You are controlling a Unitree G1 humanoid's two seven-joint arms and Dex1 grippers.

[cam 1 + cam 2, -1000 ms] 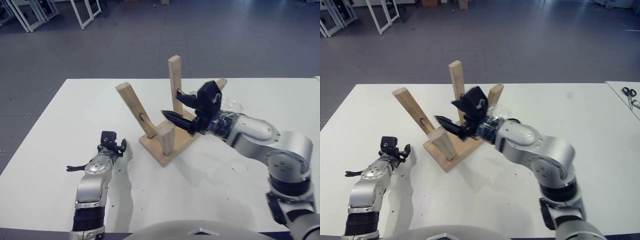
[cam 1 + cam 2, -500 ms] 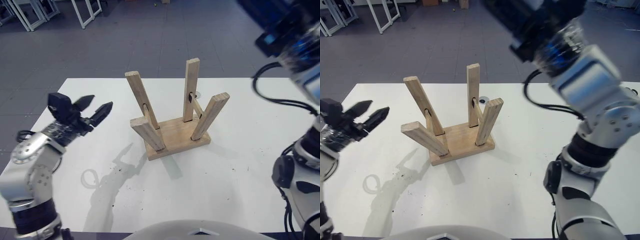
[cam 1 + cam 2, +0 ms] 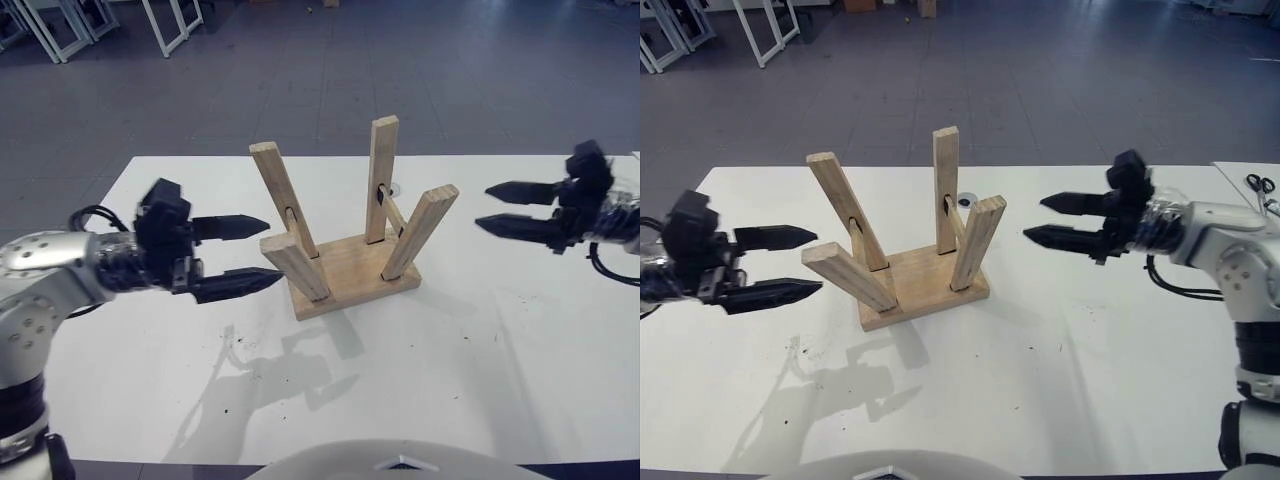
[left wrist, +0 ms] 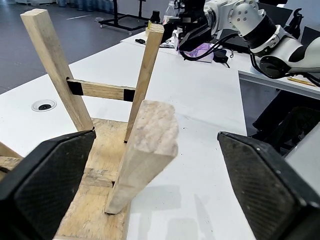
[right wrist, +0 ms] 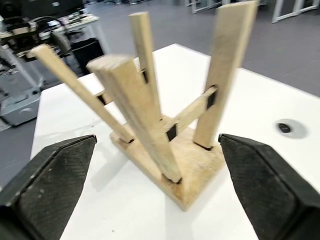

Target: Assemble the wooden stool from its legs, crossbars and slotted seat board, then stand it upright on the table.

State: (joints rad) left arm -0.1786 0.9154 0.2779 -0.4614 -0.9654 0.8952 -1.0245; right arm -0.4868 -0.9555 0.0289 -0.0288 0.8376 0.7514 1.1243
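The wooden stool (image 3: 350, 275) lies upside down on the white table (image 3: 450, 380), seat board flat and legs pointing up, with crossbars (image 4: 100, 90) joining them. My left gripper (image 3: 275, 249) hovers open on the stool's left, its fingertips level with the near-left leg (image 3: 297, 265) and close to it. In the left wrist view that leg (image 4: 145, 150) stands between the spread fingers (image 4: 45, 190) without touching them. My right gripper (image 3: 482, 207) is open and empty on the stool's right, a short gap from the nearest leg (image 3: 420, 230). The stool (image 5: 165, 150) lies ahead of its fingers (image 5: 50, 185).
A round cable hole (image 3: 964, 200) sits in the table behind the stool. Scissors (image 3: 1255, 184) lie on a neighbouring table at the far right. The table's far edge runs just behind the stool, with open floor and white frames (image 3: 170, 20) beyond.
The stool turned on the table but stayed flat on its seat board. My right gripper pulled back to the right. My left gripper rose off the table toward the stool.
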